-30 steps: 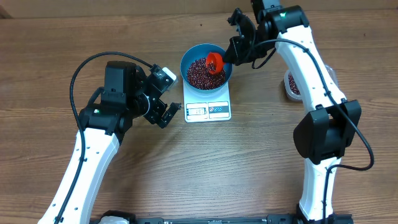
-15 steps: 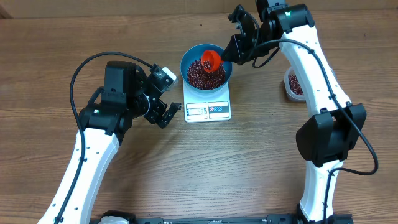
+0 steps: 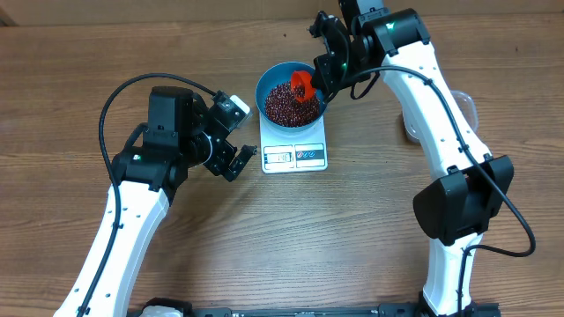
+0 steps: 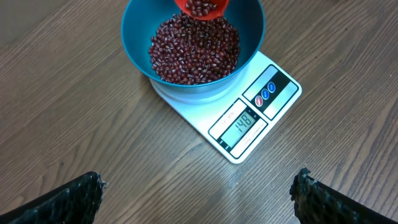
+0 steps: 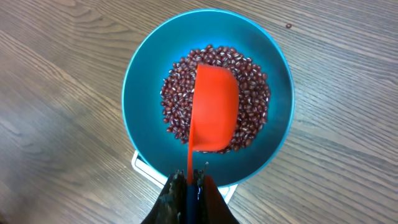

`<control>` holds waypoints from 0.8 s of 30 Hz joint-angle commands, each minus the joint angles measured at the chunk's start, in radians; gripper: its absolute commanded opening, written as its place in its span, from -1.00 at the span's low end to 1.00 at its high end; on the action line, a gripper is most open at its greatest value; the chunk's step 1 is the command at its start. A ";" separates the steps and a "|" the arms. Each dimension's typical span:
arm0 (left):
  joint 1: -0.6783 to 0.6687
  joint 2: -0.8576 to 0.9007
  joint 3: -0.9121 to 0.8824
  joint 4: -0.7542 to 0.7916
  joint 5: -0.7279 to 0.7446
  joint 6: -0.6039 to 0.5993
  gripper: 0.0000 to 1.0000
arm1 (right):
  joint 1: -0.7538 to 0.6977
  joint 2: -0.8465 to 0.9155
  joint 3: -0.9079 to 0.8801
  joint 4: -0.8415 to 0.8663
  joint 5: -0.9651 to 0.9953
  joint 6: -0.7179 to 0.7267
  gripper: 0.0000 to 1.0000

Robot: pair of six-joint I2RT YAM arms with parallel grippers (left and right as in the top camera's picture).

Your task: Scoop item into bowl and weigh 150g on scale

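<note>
Scale (image 4: 249, 118) sits partly hidden beneath bowl (image 4: 140, 34); scoop (image 4: 202, 17) cut off, probably loaded.

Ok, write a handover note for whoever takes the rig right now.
Left gripper: open, empty, beside the scale.
Right gripper: shut on the handle of the red scoop, which is over the bowl with some beans in it.
The bowl sits on the scale, beans heaped inside.
Done: most of the filling; the display looks like 148.
Left: probably trickle in a few more beans, then withdraw the scoop.
</note>
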 commanded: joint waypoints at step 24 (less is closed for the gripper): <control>0.004 0.005 0.022 0.000 0.017 0.012 0.99 | 0.059 -0.071 0.035 0.002 0.161 -0.055 -0.93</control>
